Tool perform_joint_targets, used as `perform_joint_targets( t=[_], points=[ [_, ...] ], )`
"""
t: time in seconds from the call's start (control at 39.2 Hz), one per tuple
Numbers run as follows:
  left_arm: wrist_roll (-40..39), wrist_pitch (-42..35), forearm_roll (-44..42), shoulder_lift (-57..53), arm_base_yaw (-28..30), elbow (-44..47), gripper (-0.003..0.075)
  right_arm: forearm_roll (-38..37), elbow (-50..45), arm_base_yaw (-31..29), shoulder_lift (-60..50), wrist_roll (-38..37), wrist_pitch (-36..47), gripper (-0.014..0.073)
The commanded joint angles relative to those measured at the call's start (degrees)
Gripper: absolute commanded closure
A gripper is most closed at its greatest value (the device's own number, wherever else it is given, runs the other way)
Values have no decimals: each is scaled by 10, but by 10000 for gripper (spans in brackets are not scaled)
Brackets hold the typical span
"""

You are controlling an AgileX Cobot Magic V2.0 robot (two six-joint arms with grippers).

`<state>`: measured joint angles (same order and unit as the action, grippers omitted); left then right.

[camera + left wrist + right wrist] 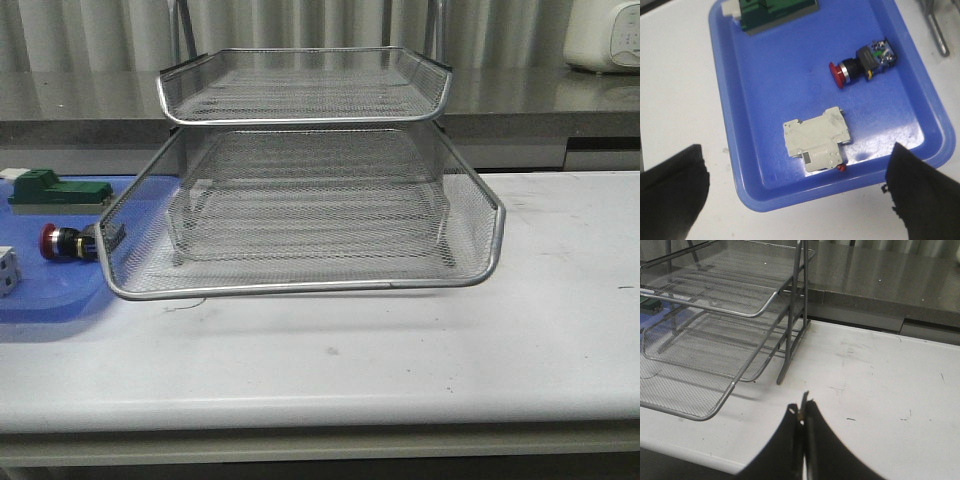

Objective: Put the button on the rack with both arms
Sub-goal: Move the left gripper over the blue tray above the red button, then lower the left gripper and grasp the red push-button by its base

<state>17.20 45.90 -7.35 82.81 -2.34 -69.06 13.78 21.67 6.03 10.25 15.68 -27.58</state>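
The button (862, 64) lies on its side in the blue tray (765, 90) at the left of the surface (400, 340), just beside the rack's (300, 215) pulled-out middle tier, whose extension appears intended to give open access from above. The left gripper (790, 195) hovers over the tray with its jaws spread wide and empty, the button lying farther in near the tray's rack-side rim, with a grey block (817, 140) between. The right gripper (802, 415) is clenched on nothing over bare surface right of the rack, with free room around it.
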Motion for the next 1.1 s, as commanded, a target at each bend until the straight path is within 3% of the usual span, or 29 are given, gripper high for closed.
perform_joint_targets(
  t=[0.0, 0.18, 0.33, 0.56, 0.92, 1.07],
  points=[
    [54, 34, 3, 47, -4, -73, 41, 6, 15, 1, 6, 1, 44, 704],
    [108, 99, 11, 158, -4, -180, 41, 6, 15, 1, 6, 1, 44, 704],
    [170, 174, 67, 241, -4, -262, 41, 6, 15, 1, 6, 1, 44, 704],
    [196, 210, 83, 346, -4, -357, 41, 6, 15, 1, 6, 1, 44, 704],
    [224, 212, 84, 448, -28, -430, 41, 6, 15, 1, 6, 1, 44, 704],
    [234, 174, 87, 465, -37, -439, 41, 6, 15, 1, 6, 1, 44, 704]
  ],
)
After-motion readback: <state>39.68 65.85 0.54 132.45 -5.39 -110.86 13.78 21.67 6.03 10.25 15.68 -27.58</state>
